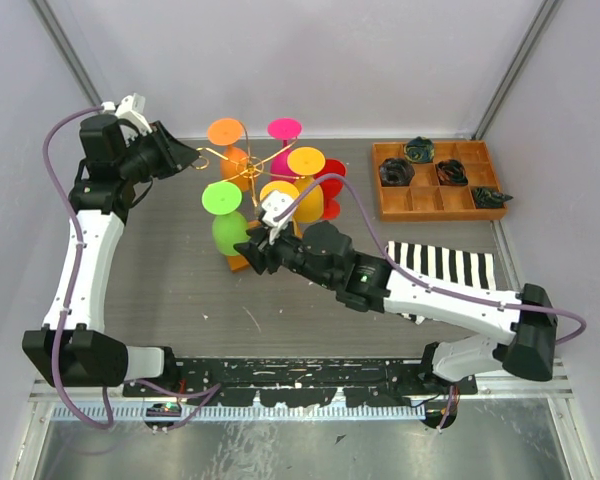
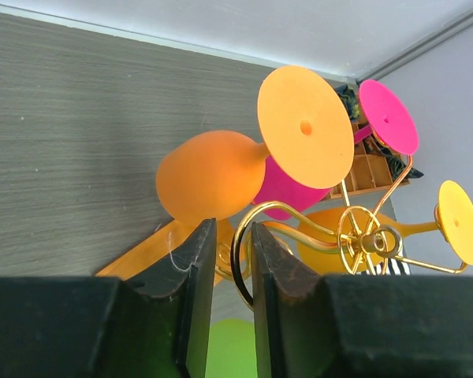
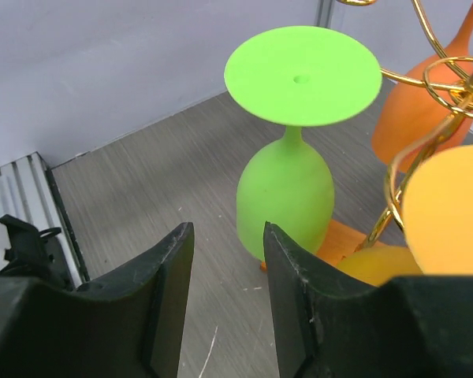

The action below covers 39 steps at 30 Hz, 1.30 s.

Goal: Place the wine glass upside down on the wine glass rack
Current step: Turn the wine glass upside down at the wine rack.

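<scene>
Lime-green plastic wine glass (image 3: pixel 285 189) just ahead of our right jaws, stem vertical, foot up; jaws parted, empty. Left jaws parted astride gold wire rack (image 2: pixel 370 240).

A robotics lab cell: pale walls (image 1: pixel 380 60) enclose a grey desk (image 1: pixel 180 290), left arm (image 1: pixel 80 260) and right arm (image 1: pixel 450 298) bolted to a rail (image 1: pixel 310 375).

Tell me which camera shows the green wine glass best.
The right wrist view: the green wine glass is upside down, foot, stem and bowl all clear. The top external view shows it small, from above. The left wrist view catches only a green sliver at the bottom edge.
</scene>
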Tool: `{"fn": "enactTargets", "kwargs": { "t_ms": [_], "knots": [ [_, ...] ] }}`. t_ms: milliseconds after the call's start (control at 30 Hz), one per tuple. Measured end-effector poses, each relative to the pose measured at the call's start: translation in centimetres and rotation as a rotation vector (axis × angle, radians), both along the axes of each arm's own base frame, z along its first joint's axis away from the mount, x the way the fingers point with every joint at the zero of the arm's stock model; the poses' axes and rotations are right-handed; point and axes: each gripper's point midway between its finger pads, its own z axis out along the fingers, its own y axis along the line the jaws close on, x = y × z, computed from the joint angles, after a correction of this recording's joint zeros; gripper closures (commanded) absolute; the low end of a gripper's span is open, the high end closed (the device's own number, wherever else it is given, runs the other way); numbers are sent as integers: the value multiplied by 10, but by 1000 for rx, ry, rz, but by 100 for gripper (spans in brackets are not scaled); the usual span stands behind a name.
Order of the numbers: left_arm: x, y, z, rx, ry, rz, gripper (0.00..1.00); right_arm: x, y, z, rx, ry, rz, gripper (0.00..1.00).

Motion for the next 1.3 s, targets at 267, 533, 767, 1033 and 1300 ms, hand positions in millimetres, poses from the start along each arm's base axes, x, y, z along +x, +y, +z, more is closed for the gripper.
{"fn": "enactTargets", "kwargs": {
  "t_ms": [267, 533, 767, 1033, 1300],
  "knots": [
    [-2, 3, -2, 12, 26, 15, 58, -13, -25, 3, 9, 33, 1, 53],
    [-10, 8, 13, 31, -1, 43, 50, -18, -43, -23, -49, 102, -28, 53],
    [-41, 15, 46, 51, -104, 78, 43, -13, -69, -29, -83, 194, -152, 53],
    [-88, 33, 40, 84, -168, 183, 38, -6, -89, 46, 39, 252, -271, 52],
    [-126, 50, -1, 132, -125, 270, 34, 11, -87, 126, 162, 245, -361, 52]
  ]
}}
